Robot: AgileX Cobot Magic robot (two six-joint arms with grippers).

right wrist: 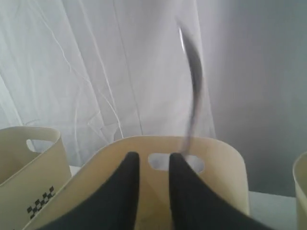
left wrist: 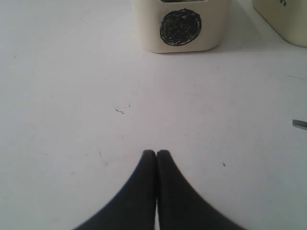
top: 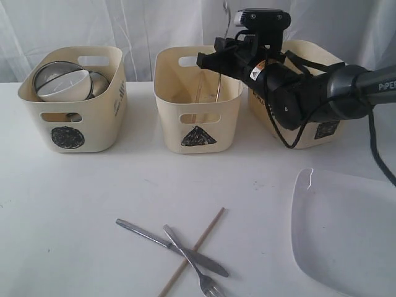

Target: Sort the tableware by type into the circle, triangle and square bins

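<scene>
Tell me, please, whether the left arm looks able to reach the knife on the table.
Probably yes: the knife lies on open table, one end free; a fork and chopstick cross the other end, and the left gripper must open first.

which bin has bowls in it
The left bin, marked with a black circle: a white bowl shows above its rim. No bowl shows in the triangle bin.

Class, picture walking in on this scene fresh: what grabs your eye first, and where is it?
The black right arm stretches over the middle, triangle-marked bin, a blurred steel spoon upright beside its parted gripper. Near the front edge of the table, a knife, a fork and a wooden chopstick lie crossed. The circle bin at left holds stacked bowls.
</scene>
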